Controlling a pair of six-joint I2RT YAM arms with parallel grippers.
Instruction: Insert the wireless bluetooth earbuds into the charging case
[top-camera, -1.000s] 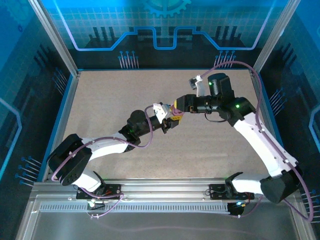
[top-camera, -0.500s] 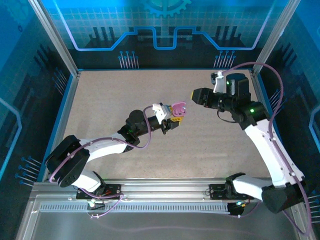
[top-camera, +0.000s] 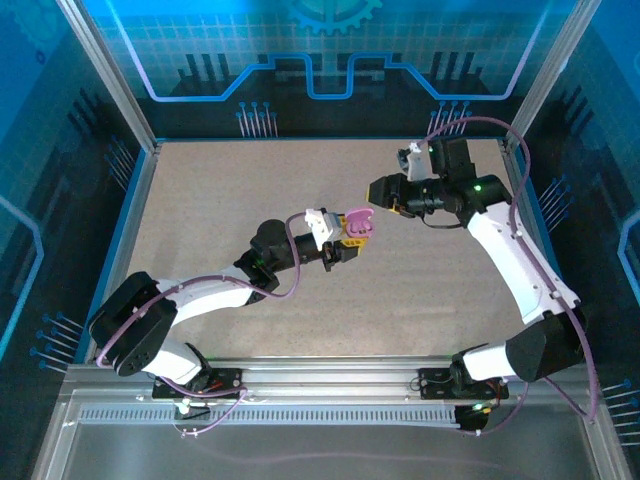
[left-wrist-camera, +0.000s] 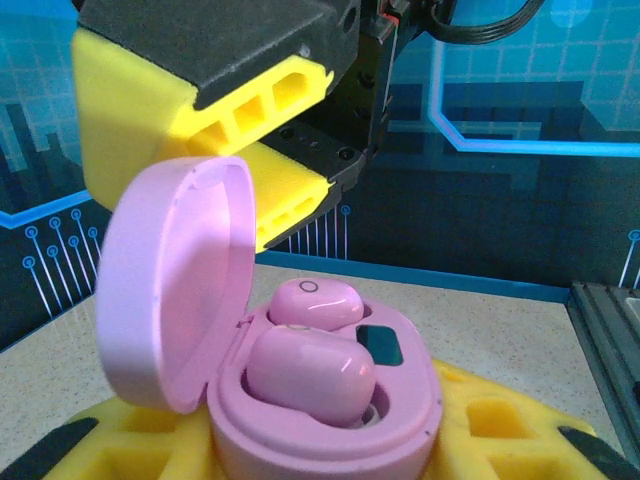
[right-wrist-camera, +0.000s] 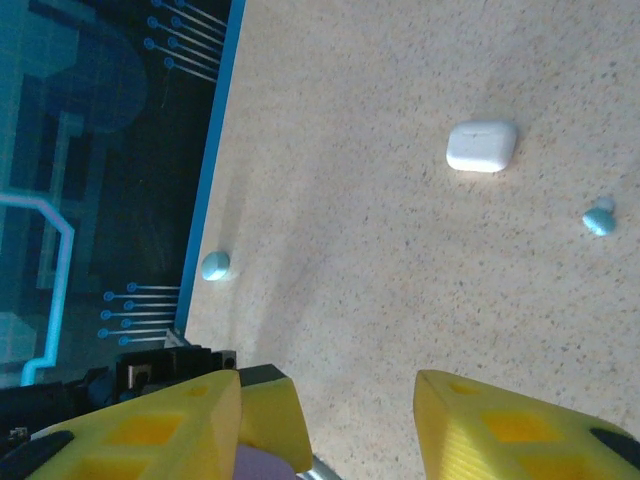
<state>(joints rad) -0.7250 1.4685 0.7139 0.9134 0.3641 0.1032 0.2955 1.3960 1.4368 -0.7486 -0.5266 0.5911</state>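
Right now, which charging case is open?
The pink case, lid raised in the left pincer with two buds inside; the white case lies closed on the table.

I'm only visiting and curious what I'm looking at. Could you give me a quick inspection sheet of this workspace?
Surface: speckled beige table, no spills seen.
Job's things: pink charging case with its lid up and two pink earbuds lying in it; a teal earbud and a small teal piece lie loose on the table.
Clutter: closed white case on the table.
Grippers: left gripper shut on the pink charging case; right gripper open and empty, close beside the lid.
Cables: purple cables run along both arms, no snag seen.
Surroundings: blue printed walls, metal frame.
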